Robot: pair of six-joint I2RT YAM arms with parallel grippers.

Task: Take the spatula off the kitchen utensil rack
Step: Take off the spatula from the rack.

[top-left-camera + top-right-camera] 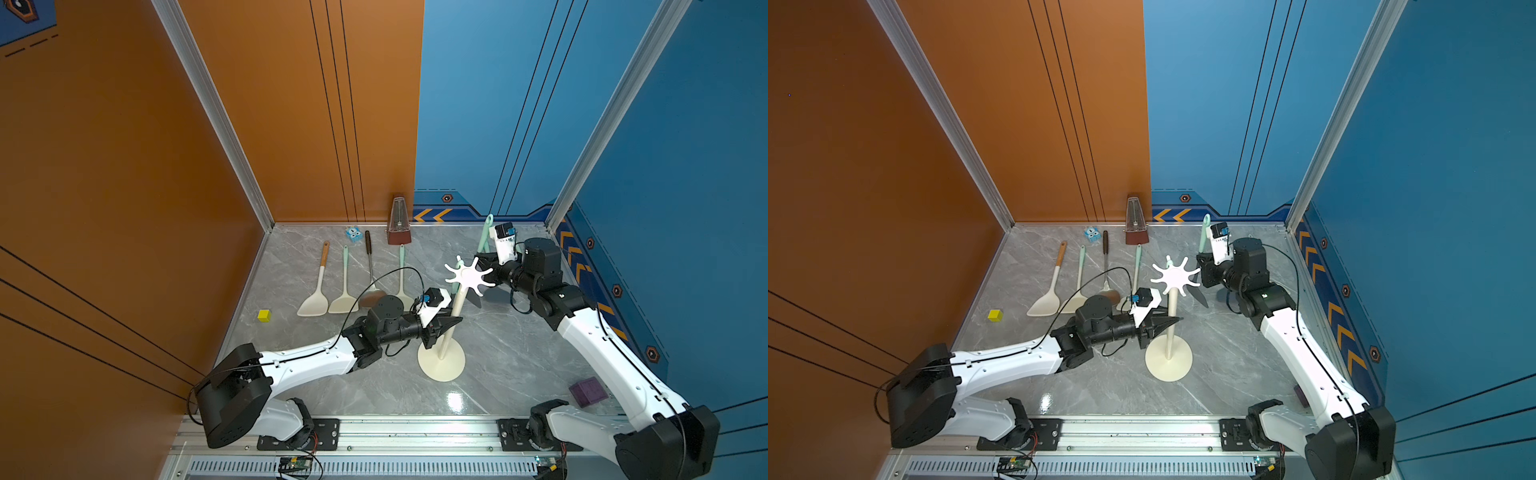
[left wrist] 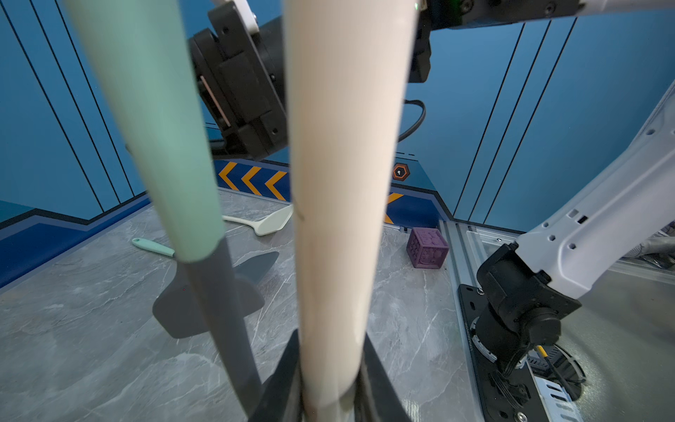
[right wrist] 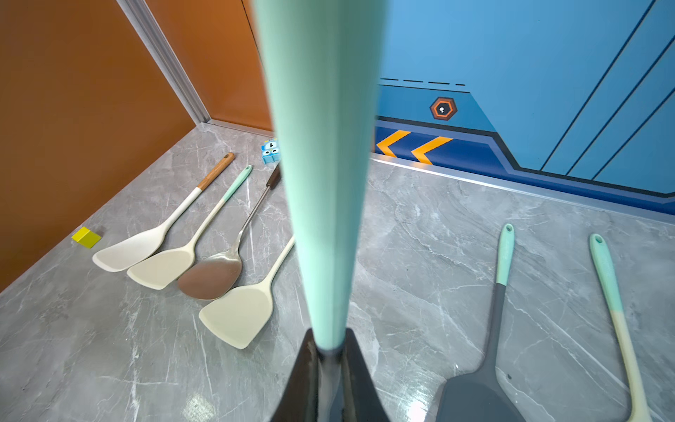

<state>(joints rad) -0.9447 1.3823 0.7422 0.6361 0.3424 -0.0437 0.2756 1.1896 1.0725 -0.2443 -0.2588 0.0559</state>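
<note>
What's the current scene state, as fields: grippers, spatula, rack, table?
left gripper: shut on the rack pole
right gripper: shut on the spatula, where mint handle meets grey neck
spatula pose: upright, loop end apart from the rack crown in both top views
table: four spatulas in a row; two more spatulas seen by the right wrist
clutter: metronome, yellow block, purple cube
</note>
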